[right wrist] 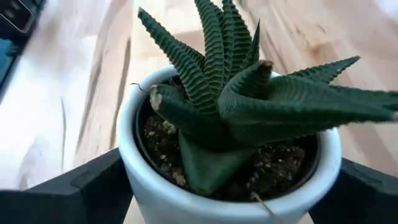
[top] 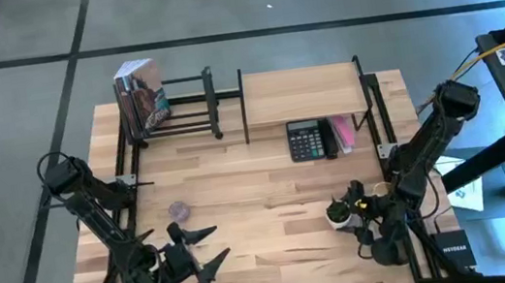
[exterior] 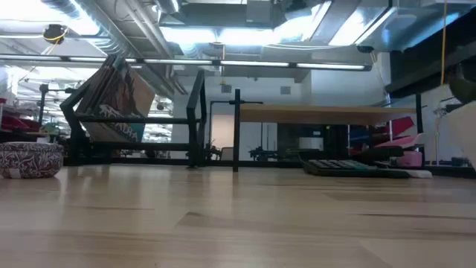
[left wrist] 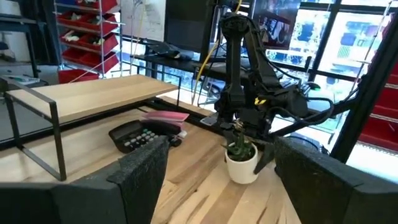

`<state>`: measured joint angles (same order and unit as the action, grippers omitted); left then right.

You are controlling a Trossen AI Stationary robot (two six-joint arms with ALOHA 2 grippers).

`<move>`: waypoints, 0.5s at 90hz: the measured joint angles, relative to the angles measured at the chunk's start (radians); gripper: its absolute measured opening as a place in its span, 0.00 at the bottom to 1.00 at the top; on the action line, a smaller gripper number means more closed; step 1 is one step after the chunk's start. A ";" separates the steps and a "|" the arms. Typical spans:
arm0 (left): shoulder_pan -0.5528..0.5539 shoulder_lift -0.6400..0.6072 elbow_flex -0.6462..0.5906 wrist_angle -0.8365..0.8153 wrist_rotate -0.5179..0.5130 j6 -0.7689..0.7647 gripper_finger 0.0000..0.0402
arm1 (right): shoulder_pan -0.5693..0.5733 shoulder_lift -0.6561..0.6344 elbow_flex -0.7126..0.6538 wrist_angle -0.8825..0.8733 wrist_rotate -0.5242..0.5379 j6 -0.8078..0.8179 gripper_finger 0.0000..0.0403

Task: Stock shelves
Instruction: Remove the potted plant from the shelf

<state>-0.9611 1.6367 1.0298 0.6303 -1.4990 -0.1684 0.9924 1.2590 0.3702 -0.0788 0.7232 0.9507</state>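
**Right gripper closing around potted succulent, lower right of table**

My right gripper (top: 348, 213) sits lower right in the high view, fingers either side of the white pot (right wrist: 230, 186) of the succulent (right wrist: 242, 93). In the right wrist view the dark fingers (right wrist: 74, 186) flank the pot wall at its lower sides; I can't tell if they touch it or are just beside it, so grip not confirmed. My left gripper (top: 198, 248) waits lower left of the high view, fingers spread wide, holding nothing.

The wood shelf (top: 303, 94) is upper centre-right in the high view, calculator (top: 306, 140) and a pink item (top: 341, 134) in front of it and partly beneath. The black rack (top: 191, 106) is upper left, books (top: 141, 99) leaning in it. A small patterned bowl (top: 179, 211) sits centre-left.

To do this well, I think: squeeze on the pot wall, not the leaves; keep it upright so soil stays in; lift clear before heading to the shelf top, avoiding the calculator.
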 joint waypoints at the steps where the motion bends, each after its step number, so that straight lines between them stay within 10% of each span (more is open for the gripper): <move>1: 0.000 0.000 0.000 0.000 0.000 0.000 0.69 | 0.000 0.003 0.000 0.002 0.006 -0.001 0.89; 45: 0.000 0.000 0.000 -0.018 0.000 0.000 0.69 | -0.171 0.082 0.001 0.053 -0.131 -0.122 0.96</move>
<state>-0.9611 1.6367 1.0298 0.6125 -1.4994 -0.1680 0.8216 1.3414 0.3716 -0.0254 0.5919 0.8288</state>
